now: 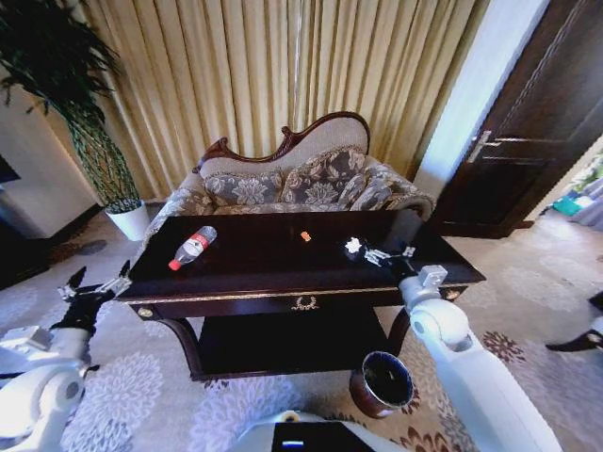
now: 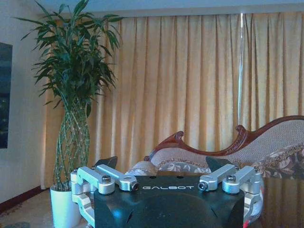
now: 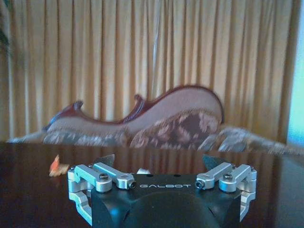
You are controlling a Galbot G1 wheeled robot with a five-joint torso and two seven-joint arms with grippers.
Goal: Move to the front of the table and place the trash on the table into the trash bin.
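So the right gripper [image 1: 388,254] is hovering over the table's [image 1: 254,282] right side with its fingers spread and empty, the white paper wad [image 1: 352,246] just off its tips toward the robot's left, way closer than the left gripper [image 1: 94,285], also open, off the left end.

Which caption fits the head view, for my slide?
Right hand open over the table beside the paper wad; bottle left, trash bin below.
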